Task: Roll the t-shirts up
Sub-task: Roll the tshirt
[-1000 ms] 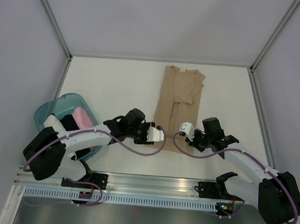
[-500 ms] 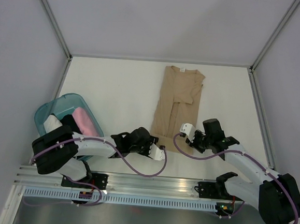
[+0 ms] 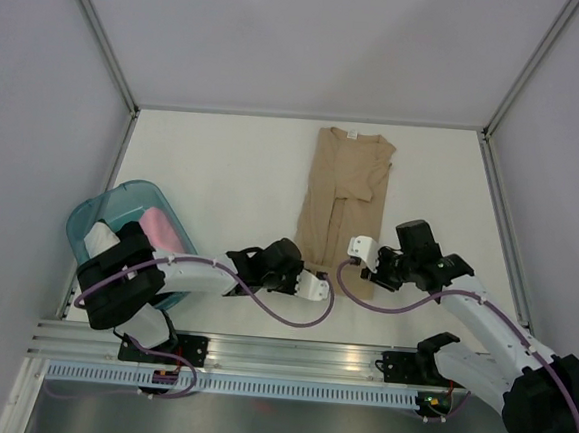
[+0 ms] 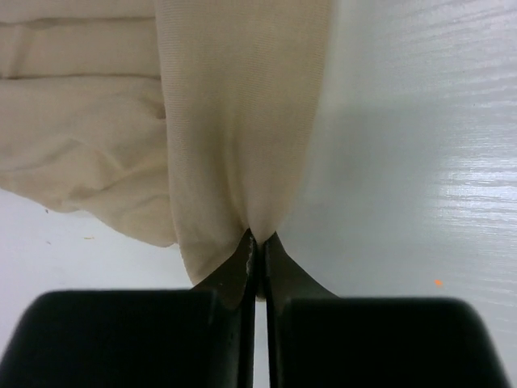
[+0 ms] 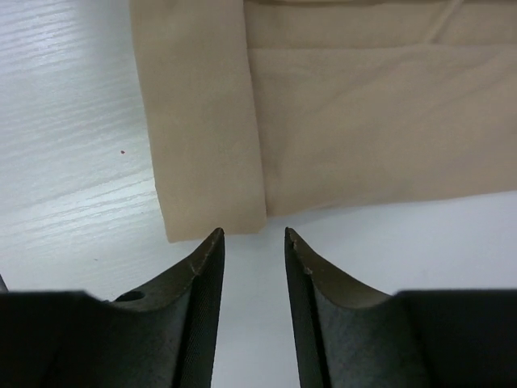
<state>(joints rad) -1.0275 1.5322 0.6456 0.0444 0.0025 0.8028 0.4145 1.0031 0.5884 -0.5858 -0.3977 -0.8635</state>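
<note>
Cloth of 1 tan t-shirt [image 3: 343, 196] is laid flat on the white desk [image 3: 223, 171], right of centre, folded lengthwise into a narrow strip. The neck label [image 3: 353, 134] is at the far end and the hem at the near end. The left arm [image 3: 190, 269] is stretched low across the desk toward the near-left corner of the hem. In the left wrist view the left jaws are seen pressed together with a fold of the tan cloth pinched between them; the cloth is drawn into a narrow peak at the pinch and spreads wider away from it. The right arm [image 3: 483, 312] is placed at the near-right corner of the hem. In the right wrist view the right jaws are held apart with nothing between them. The hem lies just beyond their tips, and a thin strip of bare desk is seen between the tips and the cloth. The edge of a folded-over layer runs roughly in line with the gap. A translucent teal basket [image 3: 95, 206] stands at the left near side of the desk, well apart from the tan t-shirt. A pink bundle [image 3: 158, 228] and a white bundle [image 3: 99, 236] are held inside it, partly hidden by the left arm.
</note>
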